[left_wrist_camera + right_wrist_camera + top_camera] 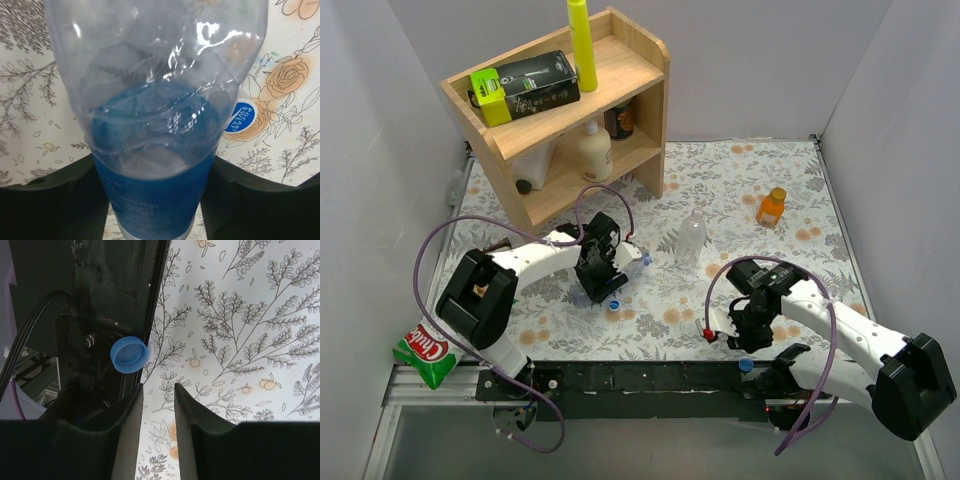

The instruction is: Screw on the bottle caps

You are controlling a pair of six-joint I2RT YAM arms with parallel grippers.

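- Left gripper (155,175) is opening around the labelled bottle (150,100), which is on its side at table (790,150) level; no liquid shows inside.
- White cap (244,116) lies on the table just beside that bottle, not touching it.
- Right gripper (158,405) has its jaws a narrow gap apart with nothing between them.
- Blue cap (129,354) sits on the black rail (650,375) near those fingertips.
- Clear bottle (690,237) stands mid-table and looks empty; orange bottle (771,207) stands farther right, contents unclear.
- Shelf (650,60): box (525,87) and tube (582,40) on top, lotion bottle (593,152) below.
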